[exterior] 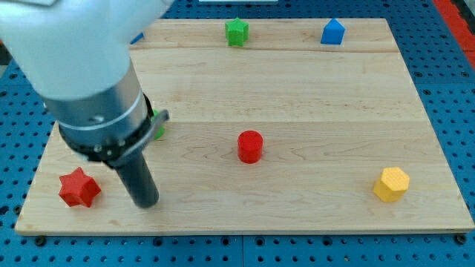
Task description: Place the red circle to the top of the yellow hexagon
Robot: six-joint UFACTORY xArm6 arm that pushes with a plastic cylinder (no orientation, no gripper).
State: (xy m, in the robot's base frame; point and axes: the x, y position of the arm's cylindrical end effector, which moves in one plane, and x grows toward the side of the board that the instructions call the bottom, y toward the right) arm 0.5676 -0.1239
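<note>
The red circle (250, 146), a short cylinder, stands near the middle of the wooden board (312, 96). The yellow hexagon (391, 184) lies at the view's lower right, well to the right of and below the red circle. My tip (146, 203) rests on the board at the lower left, far left of the red circle and just right of a red star (79, 188).
A green star-like block (237, 32) and a blue house-shaped block (332, 32) sit along the top edge. A green block (159, 129) is mostly hidden behind the arm, and a blue bit (138, 37) peeks out at the arm's upper edge.
</note>
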